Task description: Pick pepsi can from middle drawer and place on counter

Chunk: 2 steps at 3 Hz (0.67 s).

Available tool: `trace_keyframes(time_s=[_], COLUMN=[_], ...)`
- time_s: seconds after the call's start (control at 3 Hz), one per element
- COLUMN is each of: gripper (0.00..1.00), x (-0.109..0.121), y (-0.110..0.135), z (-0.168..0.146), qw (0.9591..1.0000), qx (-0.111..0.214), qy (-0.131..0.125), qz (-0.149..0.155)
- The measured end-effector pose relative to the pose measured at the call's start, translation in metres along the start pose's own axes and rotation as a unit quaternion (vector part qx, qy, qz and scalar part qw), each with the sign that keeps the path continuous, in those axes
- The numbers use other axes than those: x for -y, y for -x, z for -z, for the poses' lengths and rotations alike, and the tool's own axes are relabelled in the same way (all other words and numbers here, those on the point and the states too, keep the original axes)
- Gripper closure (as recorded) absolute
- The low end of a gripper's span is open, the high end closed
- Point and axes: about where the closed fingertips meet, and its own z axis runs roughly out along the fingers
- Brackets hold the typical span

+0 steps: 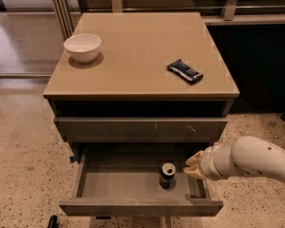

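Looks like the reach-in-and-grab stage, nothing picked up yet. Pepsi can point(167, 175) standing upright on the grey floor of the pulled-out middle drawer point(118, 186), right of centre, silver top facing up. End effector point(193, 166) hovering at the drawer's right side, just beside the can and about level with its top, apparently not touching. It's partly open and still opening. White arm coming in low from the right.

Up top: tan desk point(142, 61) with a white bowl point(83, 47) at the back left and a dark snack-bar wrapper point(185, 71) toward the right. Bare surface between them, so probably the drop spot later.

Next move, best guess: shift left and a touch down to straddle the can around its middle, close firmly, then lift. Worth watching the shut drawer front point(133, 127) just above, might need to pull outward before rising. Slick round can too, so easy to tip with an off-centre approach.
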Motion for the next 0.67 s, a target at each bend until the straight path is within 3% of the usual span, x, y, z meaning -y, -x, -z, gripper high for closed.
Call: trace_keyframes(time_s=[0.67], gripper=[0.16], x=[-0.003], y=[-0.009], z=[-0.044], qw=[0.9995], qx=[0.007], qy=[0.031], qz=[-0.01])
